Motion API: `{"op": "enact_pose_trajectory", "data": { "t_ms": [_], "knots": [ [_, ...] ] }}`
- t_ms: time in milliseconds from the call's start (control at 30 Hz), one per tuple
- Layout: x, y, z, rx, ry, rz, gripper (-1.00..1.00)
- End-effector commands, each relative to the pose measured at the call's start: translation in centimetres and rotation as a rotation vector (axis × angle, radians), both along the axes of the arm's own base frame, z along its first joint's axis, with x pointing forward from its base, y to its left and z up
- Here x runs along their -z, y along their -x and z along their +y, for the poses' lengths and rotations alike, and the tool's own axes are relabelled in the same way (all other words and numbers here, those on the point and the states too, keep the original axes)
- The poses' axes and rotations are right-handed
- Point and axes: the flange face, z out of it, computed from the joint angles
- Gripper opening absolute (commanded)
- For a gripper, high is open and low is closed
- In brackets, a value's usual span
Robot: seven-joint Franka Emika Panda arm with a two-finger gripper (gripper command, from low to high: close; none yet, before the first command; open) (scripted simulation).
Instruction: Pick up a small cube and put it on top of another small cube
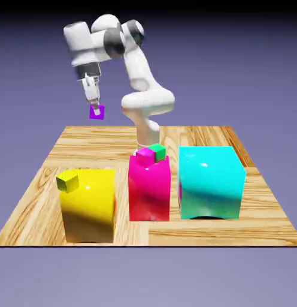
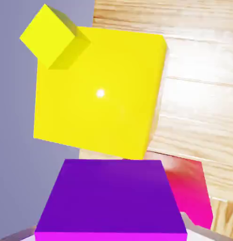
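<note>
Small cube [image 1: 96, 112], purple-violet: you have it in the gripper [image 1: 94, 108], jaws pinched closed on it, held in the air clear of the table [image 1: 31, 207]. In the exterior view it hangs toward the exterior view's left, above the table's far edge and against the backdrop, touching no block. The fingers point roughly downward, tilted slightly.

Hand view: small cube [image 2: 111, 197] fills the lower middle of the frame, top face dark violet, a bright magenta strip along the bottom edge. It hides the finger tips almost fully; only a pale sliver shows at each bottom corner.

Layout below you, exterior view:
- big yellow block [image 1: 88, 204] at the exterior view's left, tiny yellow cube [image 1: 67, 182] sitting on its top near the left corner.
- big magenta block [image 1: 149, 189] in the middle, with tiny pink-magenta cube [image 1: 145, 157] and tiny green cube [image 1: 156, 152] on top, touching each other.
- big cyan block [image 1: 209, 183] just beside the magenta one, on the right.

Hand view looks down onto the big yellow block [image 2: 99, 94], with the tiny yellow cube [image 2: 52, 36] at its upper left corner and part of the big magenta block [image 2: 193, 190] at lower right.
</note>
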Motion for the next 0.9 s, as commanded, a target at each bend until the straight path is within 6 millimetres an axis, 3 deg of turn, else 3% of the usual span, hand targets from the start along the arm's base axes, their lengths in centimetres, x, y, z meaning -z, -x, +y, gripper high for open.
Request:
{"op": "enact_pose_trajectory", "data": {
  "t_ms": [0, 200, 433, 533, 600, 733, 767, 800, 833, 867],
  "knots": [
    [0.0, 0.0, 1.0, -0.028, 0.006, 0.012, -1.0],
    [1.3, -0.1, 6.9, -0.195, 0.022, 0.093, -1.0],
    [4.9, -0.2, 13.0, -0.382, -0.005, 0.212, -1.0],
    [6.9, -0.1, 15.4, -0.458, -0.033, 0.268, -1.0],
    [7.4, 0.0, 15.9, -0.473, -0.04, 0.279, -1.0],
    [13.6, 0.8, 17.0, -0.473, -0.041, 0.28, -1.0],
    [14.1, 1.0, 17.1, -0.473, -0.04, 0.28, -1.0],
    [14.1, 1.0, 17.1, -0.473, -0.04, 0.28, 1.0],
    [14.1, 1.0, 17.1, -0.473, -0.04, 0.28, 1.0],
    [12.6, 0.6, 16.9, -0.474, -0.041, 0.279, 1.0]
  ]
}}
